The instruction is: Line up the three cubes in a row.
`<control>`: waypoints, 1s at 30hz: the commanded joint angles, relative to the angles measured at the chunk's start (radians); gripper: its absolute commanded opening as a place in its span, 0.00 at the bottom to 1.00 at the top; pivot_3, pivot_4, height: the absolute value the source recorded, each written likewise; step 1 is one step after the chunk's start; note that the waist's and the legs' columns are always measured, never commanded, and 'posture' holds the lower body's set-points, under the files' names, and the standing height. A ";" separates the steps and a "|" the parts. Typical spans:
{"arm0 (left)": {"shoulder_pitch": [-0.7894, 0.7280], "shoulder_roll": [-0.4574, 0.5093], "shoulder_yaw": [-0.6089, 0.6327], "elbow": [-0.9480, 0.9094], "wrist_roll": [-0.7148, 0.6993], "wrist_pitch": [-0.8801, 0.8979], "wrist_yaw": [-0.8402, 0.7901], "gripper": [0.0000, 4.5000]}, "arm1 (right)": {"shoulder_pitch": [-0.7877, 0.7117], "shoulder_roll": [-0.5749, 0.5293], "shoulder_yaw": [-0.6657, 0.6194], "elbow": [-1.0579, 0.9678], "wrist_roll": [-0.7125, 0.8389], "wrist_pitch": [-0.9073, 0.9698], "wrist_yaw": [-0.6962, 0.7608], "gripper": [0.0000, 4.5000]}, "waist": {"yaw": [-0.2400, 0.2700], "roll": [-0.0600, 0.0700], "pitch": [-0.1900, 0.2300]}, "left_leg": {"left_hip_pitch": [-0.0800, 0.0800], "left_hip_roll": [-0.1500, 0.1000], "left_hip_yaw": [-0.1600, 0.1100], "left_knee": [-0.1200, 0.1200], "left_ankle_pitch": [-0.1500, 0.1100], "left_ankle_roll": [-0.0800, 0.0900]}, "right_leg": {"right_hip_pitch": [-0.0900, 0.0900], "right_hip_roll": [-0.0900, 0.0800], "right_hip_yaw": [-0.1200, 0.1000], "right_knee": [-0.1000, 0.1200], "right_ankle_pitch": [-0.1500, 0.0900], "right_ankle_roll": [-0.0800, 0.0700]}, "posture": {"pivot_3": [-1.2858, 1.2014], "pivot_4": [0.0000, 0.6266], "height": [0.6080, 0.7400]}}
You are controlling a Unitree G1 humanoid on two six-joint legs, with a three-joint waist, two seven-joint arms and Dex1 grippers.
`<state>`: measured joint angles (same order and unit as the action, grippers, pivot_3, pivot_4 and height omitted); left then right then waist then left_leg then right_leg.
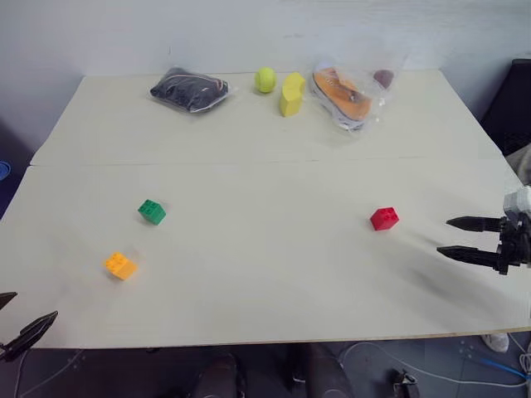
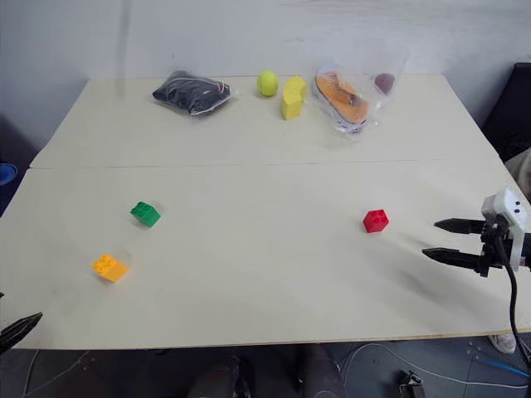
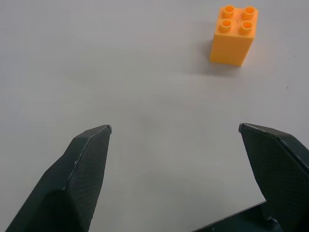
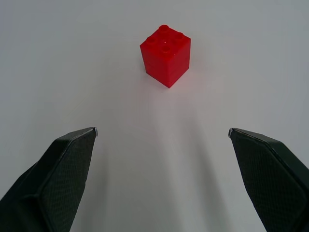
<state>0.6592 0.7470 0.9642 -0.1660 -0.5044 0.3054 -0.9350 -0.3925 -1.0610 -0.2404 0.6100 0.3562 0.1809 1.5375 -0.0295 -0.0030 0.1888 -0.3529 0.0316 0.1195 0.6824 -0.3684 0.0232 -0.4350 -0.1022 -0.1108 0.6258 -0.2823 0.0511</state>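
Grippers are both spread wide: right gripper (image 4: 162, 131) faces the red cube (image 4: 165, 55), left gripper (image 3: 175, 127) faces the orange cube (image 3: 234, 34).

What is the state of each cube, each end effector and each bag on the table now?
red cube: upright on table, studs up, free
green cube: on table, free
orange-yellow cube: on table, free
left end effector: open, empty
right end effector: open, empty, pointing at the red cube
dark bag: lying at the far edge
clear bag: lying, holding an orange thing
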 commanded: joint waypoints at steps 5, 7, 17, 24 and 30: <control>-0.005 0.040 0.061 -0.032 -0.015 0.051 -0.001 0.99 | 0.047 -0.007 -0.030 -0.111 0.043 0.064 -0.020 1.00 | 0.002 0.000 0.000 | 0.000 0.000 0.000 0.000 0.000 0.000 | 0.000 0.000 0.000 0.000 0.000 0.000 | 0.52 0.24 1.00; -0.004 0.043 0.064 -0.044 -0.015 0.062 -0.004 0.99 | 0.063 -0.006 -0.034 -0.146 0.052 0.082 -0.033 1.00 | 0.002 0.000 0.000 | 0.000 0.000 0.000 0.000 0.000 0.000 | 0.000 0.000 0.000 0.000 0.000 0.000 | 0.52 0.24 1.00; -0.057 0.072 0.043 -0.110 -0.019 0.140 0.025 0.99 | 0.062 -0.001 -0.026 -0.230 0.058 0.116 -0.107 1.00 | 0.002 0.000 0.000 | 0.000 0.000 0.000 0.000 0.002 -0.003 | 0.000 0.000 0.000 0.000 0.000 0.000 | 0.52 0.24 1.00; -0.226 0.210 -0.066 -0.259 -0.138 0.303 -0.002 0.99 | -0.197 0.000 0.127 -0.115 -0.034 0.047 -0.005 1.00 | 0.000 0.001 0.000 | 0.000 -0.001 0.001 0.000 0.005 -0.006 | -0.001 0.000 0.001 0.002 0.000 0.000 | 0.52 0.24 1.00; -0.547 0.394 -0.331 -0.345 -0.319 0.393 -0.070 0.99 | -0.488 0.051 0.408 0.130 -0.163 -0.238 0.077 1.00 | -0.002 0.003 0.001 | -0.002 -0.001 0.002 0.000 0.006 -0.008 | -0.003 0.001 0.002 0.002 0.000 0.000 | 0.52 0.24 1.00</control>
<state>0.1499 1.1202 0.6885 -0.4870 -0.7742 0.6835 -0.9780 -0.8326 -1.0089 0.1206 0.6707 0.2121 0.0215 1.5603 -0.0314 -0.0002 0.1901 -0.3556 0.0306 0.1221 0.6825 -0.3612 0.0152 -0.4386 -0.1003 -0.1086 0.6281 -0.2821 0.0513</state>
